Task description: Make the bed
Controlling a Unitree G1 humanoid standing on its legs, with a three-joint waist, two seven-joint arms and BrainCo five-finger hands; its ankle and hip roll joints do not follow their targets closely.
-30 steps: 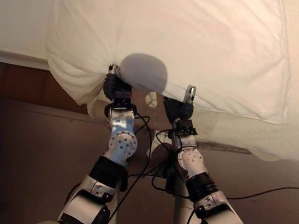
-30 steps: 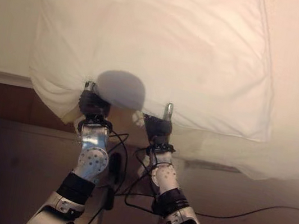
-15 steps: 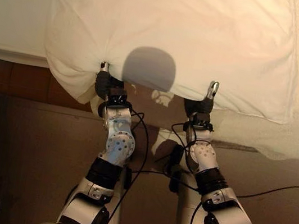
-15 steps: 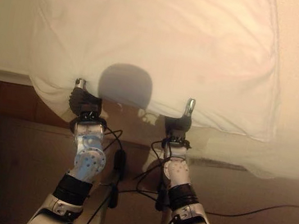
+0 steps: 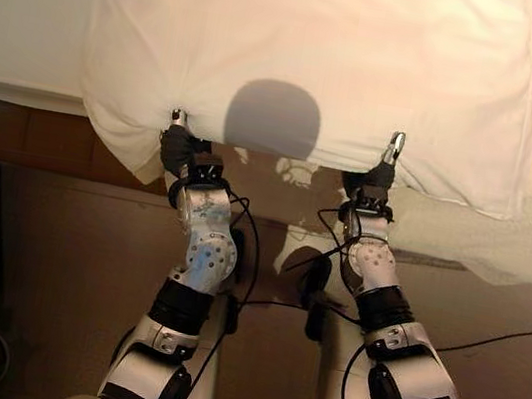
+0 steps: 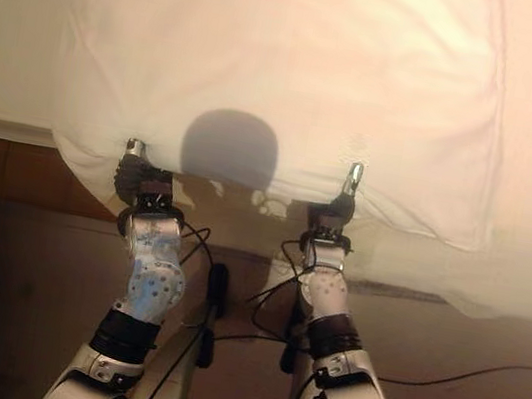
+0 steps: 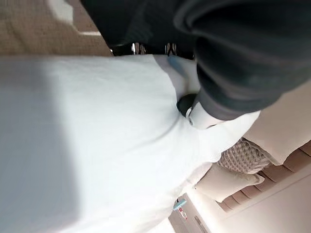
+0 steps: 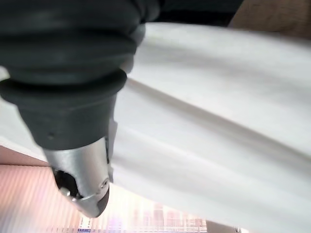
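- We are showing silver-grey forearms with black joint bands and perforated round wrist discs.
- We are wearing dark ribbed covers on the left hand point(image 5: 183, 151) and right hand point(image 5: 370, 184).
- Small screws are perhaps dotting them.

— What sort of place is this?

— A bedroom, by the look of it. A bed point(image 5: 29, 30) dressed in white linen takes up the upper part of the head views, with a big white duvet point(image 5: 309, 55) lying at its near edge.

— Anything besides the bedding?

— The side of the bed shows a brown wooden frame point(image 5: 33, 137) under the mattress, and beside it there is tan carpet point(image 5: 63, 269) on the floor.

— Home or hotel?

— Cannot tell. The left wrist view shows a padded, ribbed beige headboard point(image 7: 272, 179) and a textured cushion point(image 7: 243, 158) against it, which suits either one.
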